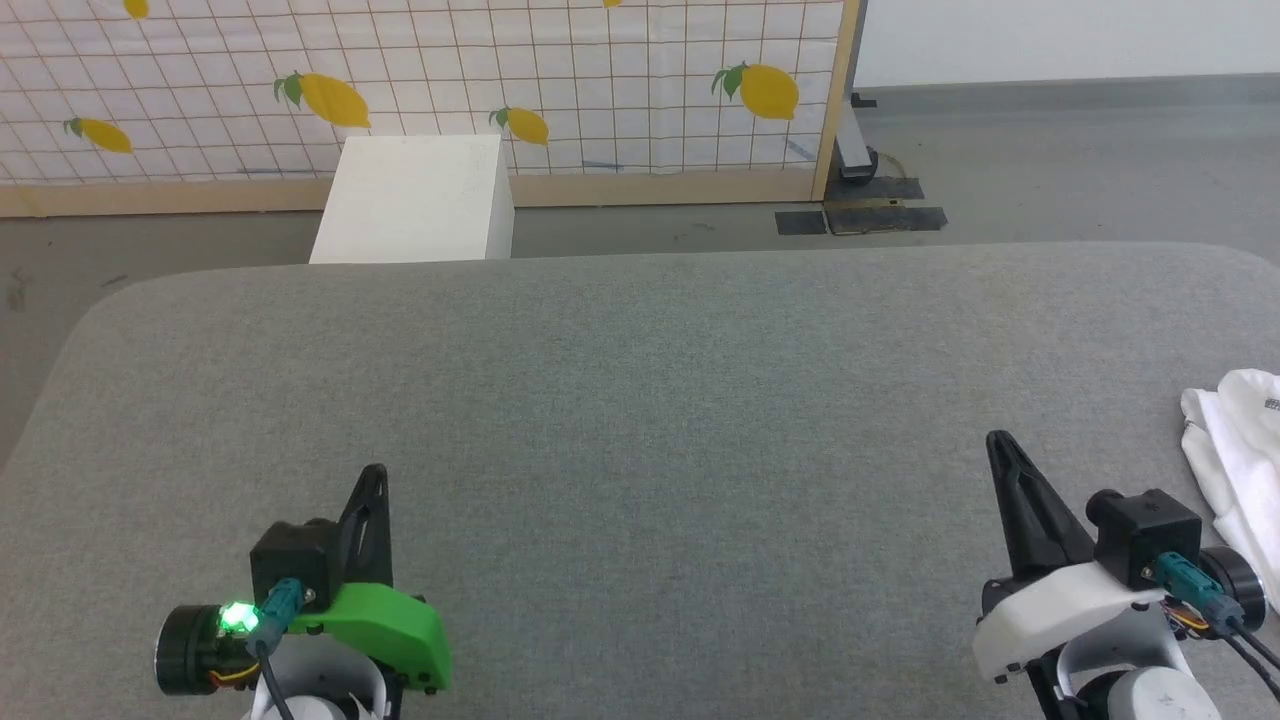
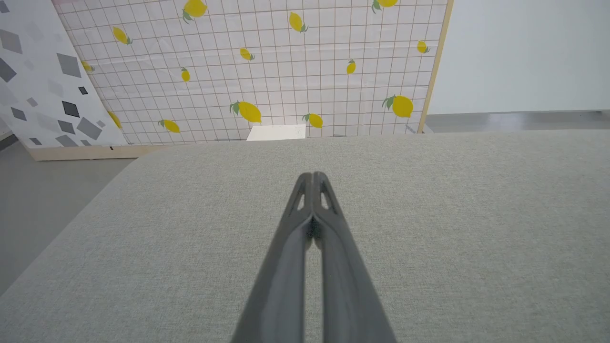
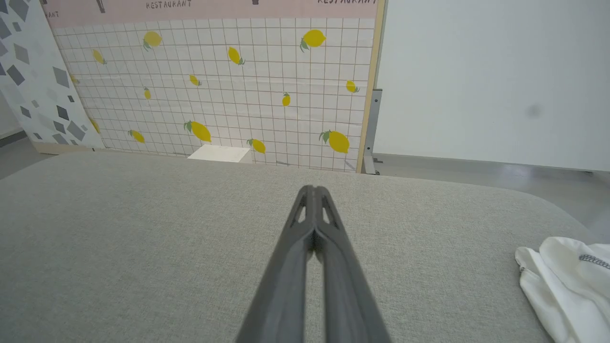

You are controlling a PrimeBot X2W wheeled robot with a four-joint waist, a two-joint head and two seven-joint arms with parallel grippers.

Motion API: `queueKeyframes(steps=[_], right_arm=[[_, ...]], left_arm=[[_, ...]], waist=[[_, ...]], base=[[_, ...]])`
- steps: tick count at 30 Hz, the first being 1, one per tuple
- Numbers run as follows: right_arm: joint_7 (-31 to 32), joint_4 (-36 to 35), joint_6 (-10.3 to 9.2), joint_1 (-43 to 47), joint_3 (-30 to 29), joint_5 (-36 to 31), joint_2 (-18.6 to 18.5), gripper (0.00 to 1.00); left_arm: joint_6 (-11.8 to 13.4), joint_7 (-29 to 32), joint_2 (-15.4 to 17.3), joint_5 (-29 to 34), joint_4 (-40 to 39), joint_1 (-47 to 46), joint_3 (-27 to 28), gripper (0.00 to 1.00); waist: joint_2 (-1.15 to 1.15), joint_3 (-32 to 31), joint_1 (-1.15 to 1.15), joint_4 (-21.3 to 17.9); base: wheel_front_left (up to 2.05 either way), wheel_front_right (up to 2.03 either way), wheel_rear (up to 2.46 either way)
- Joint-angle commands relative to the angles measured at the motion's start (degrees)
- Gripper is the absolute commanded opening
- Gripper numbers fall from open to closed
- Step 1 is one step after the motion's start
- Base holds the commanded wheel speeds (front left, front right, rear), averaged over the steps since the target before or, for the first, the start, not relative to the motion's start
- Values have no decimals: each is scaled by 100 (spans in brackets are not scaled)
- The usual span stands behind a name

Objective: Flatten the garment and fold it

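The garment (image 1: pixel 1235 455) is a crumpled white shirt lying at the right edge of the grey padded table (image 1: pixel 640 400), partly cut off by the head view's edge; grey zigzag stitching shows on the garment (image 3: pixel 567 286) in the right wrist view. My right gripper (image 1: pixel 995 440) is shut and empty, hovering over the table to the left of the garment, apart from it. My left gripper (image 1: pixel 375 472) is shut and empty at the lower left. Both pairs of tips meet: left gripper (image 2: pixel 312 175), right gripper (image 3: pixel 312 188).
A rigid white box (image 1: pixel 415 200) stands on the floor beyond the table's far edge, against a lemon-patterned panel (image 1: pixel 420 80). The table has rounded far corners. Grey floor and a metal stand foot (image 1: pixel 860 160) lie at the back right.
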Motion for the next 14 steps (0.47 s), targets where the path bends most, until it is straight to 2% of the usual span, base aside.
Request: queueKeyframes(steps=[1,14], right_arm=[[31,-50,-7,46,14,-89,1,0],[179,-150,-8,52,52,-219,1,0]], left_arm=[[57,36,-32,46,-54,16,21,0],[77,185,-43,148,-181,18,29,0]], waist=[[0,0,0,1],[0,3,0,4]], base=[[0,0,0],[0,0,0]])
